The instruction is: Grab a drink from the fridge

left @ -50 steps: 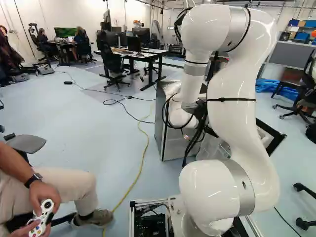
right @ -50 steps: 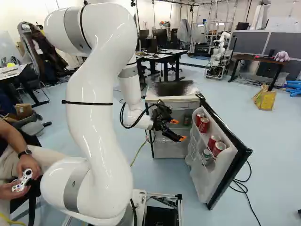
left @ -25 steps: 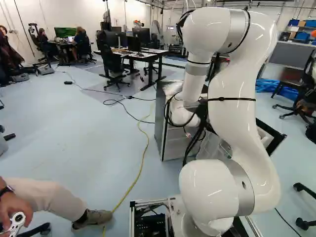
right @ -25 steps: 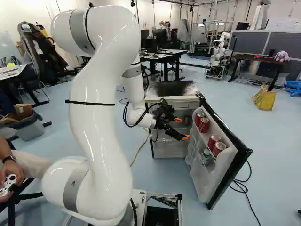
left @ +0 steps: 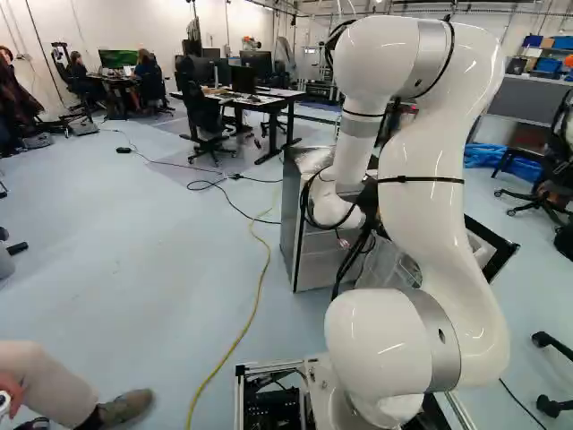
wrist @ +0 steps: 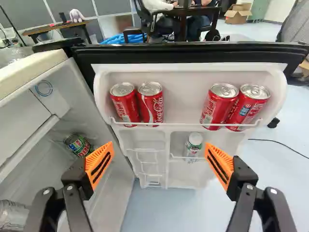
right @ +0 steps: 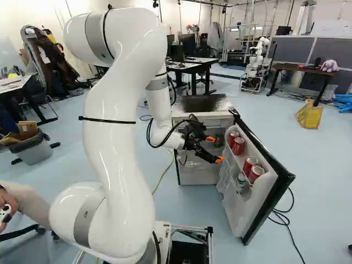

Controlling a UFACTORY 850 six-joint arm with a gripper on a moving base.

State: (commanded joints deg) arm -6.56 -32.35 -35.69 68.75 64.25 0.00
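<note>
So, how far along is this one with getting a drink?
Done: the fridge door is open and the jaws stand wide apart in front of its shelves. In hand: nothing. The four red cans and white-capped bottle sit in the door, and the green-and-red can sits inside the fridge. Left: closing on one drink and taking it out.

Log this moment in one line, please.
pincer: open, nothing held | fridge door: open | red cans: four, upper door shelf | green can: inside fridge | grab: not yet made

Arm (right: 118, 137) prob. bit nearer fridge door (wrist: 182, 99)
</note>
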